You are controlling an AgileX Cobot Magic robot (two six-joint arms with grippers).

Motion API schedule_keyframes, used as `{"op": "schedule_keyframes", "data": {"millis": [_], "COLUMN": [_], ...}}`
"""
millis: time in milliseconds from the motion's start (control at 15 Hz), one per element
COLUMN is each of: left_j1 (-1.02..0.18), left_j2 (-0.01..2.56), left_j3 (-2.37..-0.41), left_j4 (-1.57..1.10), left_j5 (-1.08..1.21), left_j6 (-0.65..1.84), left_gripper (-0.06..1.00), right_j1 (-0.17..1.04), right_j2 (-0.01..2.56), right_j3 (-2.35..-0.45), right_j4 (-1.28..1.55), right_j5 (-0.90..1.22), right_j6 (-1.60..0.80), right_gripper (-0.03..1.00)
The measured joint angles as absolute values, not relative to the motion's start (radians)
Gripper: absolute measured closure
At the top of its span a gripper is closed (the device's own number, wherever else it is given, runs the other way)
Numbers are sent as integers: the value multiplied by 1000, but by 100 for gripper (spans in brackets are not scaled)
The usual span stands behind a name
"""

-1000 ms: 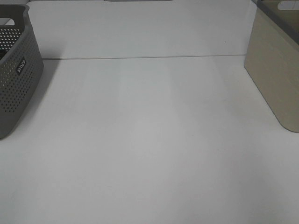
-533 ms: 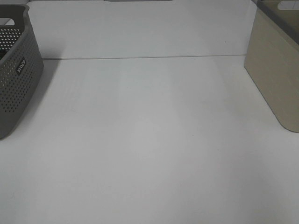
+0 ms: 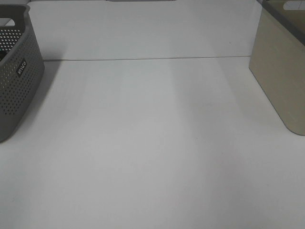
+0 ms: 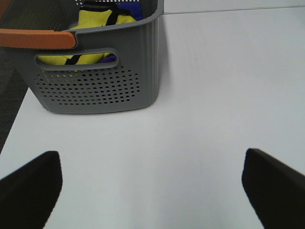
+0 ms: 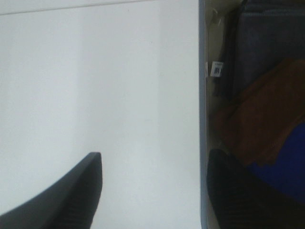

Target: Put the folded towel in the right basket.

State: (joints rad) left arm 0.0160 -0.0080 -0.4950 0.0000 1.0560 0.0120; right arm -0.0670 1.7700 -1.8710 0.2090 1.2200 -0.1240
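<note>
Two baskets flank my desk [image 3: 152,143]: grey basket [image 3: 16,76] left, beige basket [image 3: 281,76] right. My left pincer [image 4: 151,157] is spread wide near the grey basket. My right pincer [image 5: 156,157] gapes astride the beige basket's wall; folded towels [image 5: 257,114] lie inside it.

Grey perforated basket [image 3: 19,81] at white table's [image 3: 152,143] left edge

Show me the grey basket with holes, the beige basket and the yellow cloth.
grey perforated basket [image 3: 14,90], exterior high view, on its holed side wall.
beige basket [image 3: 281,81], exterior high view, on its plain side wall.
yellow cloth [image 4: 93,21], left wrist view, on the fold above the basket's rim.
</note>
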Motion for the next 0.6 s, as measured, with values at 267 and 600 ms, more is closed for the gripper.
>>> {"op": "schedule_keyframes", "data": {"millis": [267,600], "left_j1": [16,16], "left_j2": [-8,-8], "left_j3": [-495,-495], "left_j4": [0,0], "left_j5": [1056,1056], "left_j6": [12,12], "left_gripper": [-3,-3], "right_j1": [-67,-67], "right_j2": [1521,1223], "right_j3": [-1565,-1186], "right_j4": [155,152], "right_j5": [1219,1218], "right_j6": [-118,-118], "right_gripper": [36,36]}}
